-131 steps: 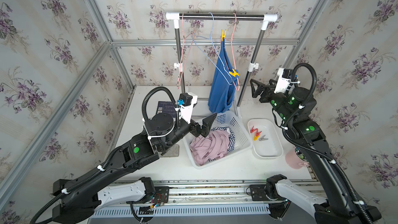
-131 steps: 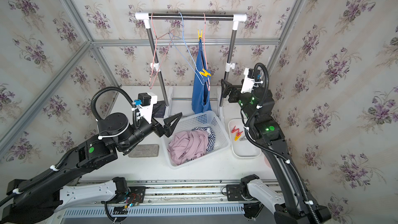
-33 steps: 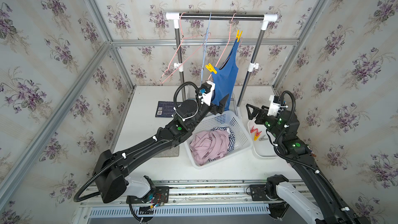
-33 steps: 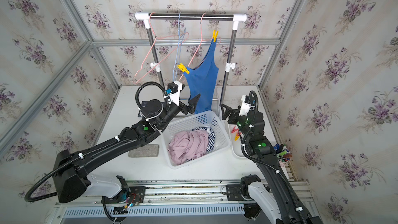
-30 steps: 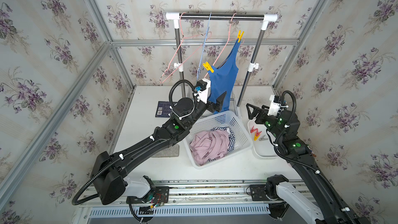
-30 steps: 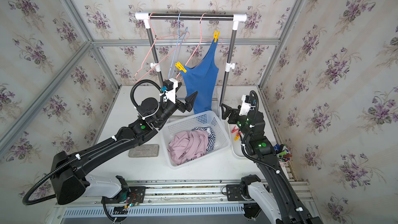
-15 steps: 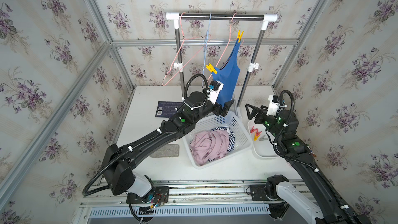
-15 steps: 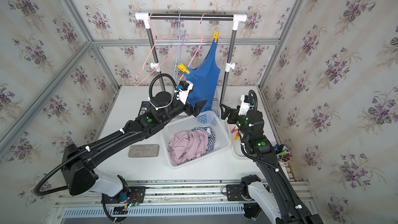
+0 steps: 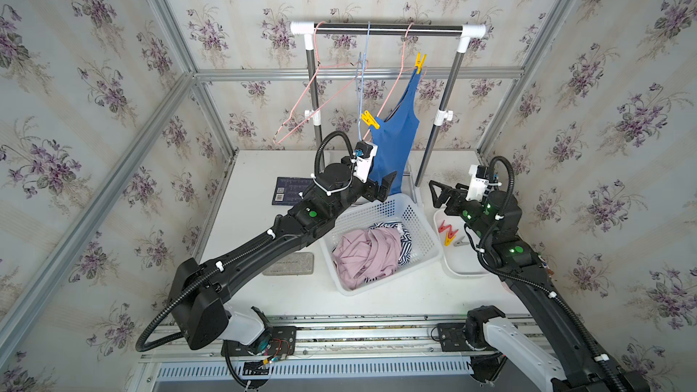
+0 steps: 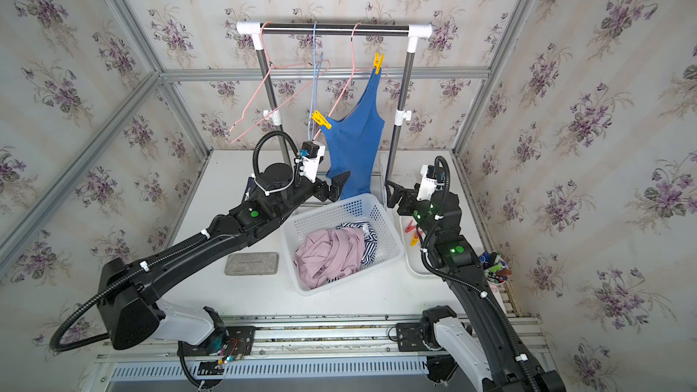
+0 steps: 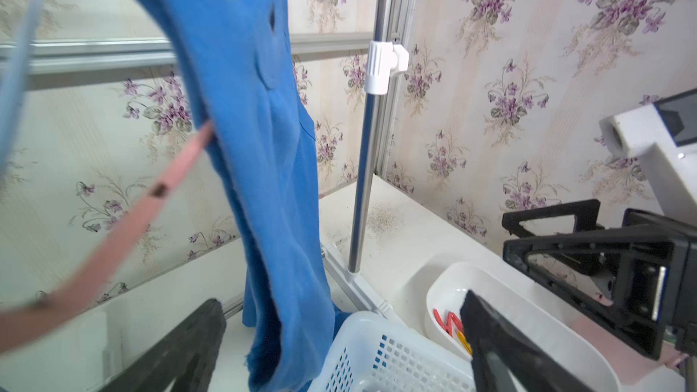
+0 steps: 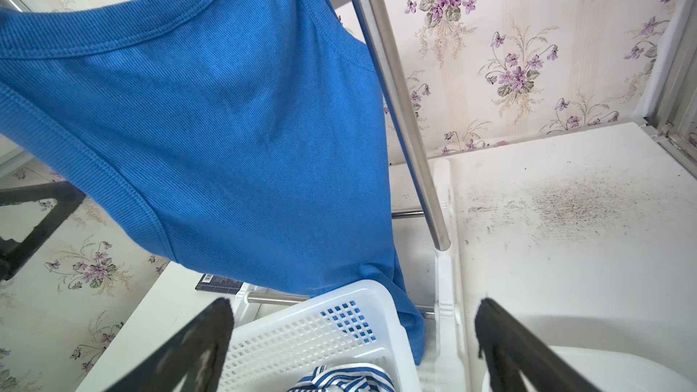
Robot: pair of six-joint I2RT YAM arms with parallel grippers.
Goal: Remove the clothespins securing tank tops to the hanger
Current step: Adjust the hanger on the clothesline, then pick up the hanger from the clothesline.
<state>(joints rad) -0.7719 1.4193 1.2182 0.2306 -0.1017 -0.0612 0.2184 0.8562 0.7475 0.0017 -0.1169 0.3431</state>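
Observation:
A bright blue tank top [image 9: 396, 145] [image 10: 358, 145] hangs from a pink hanger [image 9: 392, 84]. Two yellow clothespins hold it there, one high [image 9: 419, 63] [image 10: 378, 60] and one low [image 9: 370, 119] [image 10: 320, 119]. My left gripper [image 9: 381, 190] [image 11: 339, 303] is open at the top's lower edge, and the hem [image 11: 286, 333] hangs beyond its fingers. My right gripper [image 9: 439, 194] [image 12: 354, 307] is open and empty, to the right of the rack post, facing the blue top [image 12: 226, 126]. The pink-mauve top [image 9: 366, 254] and the striped top [image 9: 401, 235] lie in the basket.
The white basket [image 9: 430, 228] stands under the rail [image 9: 388, 29]. A white tray [image 9: 460, 269] beside it holds red [image 9: 444, 227], yellow and grey clothespins. An empty pink hanger [image 9: 301, 103] and a blue hanger [image 9: 361, 81] hang on the left. A dark card [image 9: 290, 190], a grey pad [image 9: 288, 263] and a pen cup [image 10: 494, 263] sit on the table.
My left arm has stretched forward from beside the basket to the blue top's hem. The hanger and top have swung round to face me. My right arm has dropped lower.

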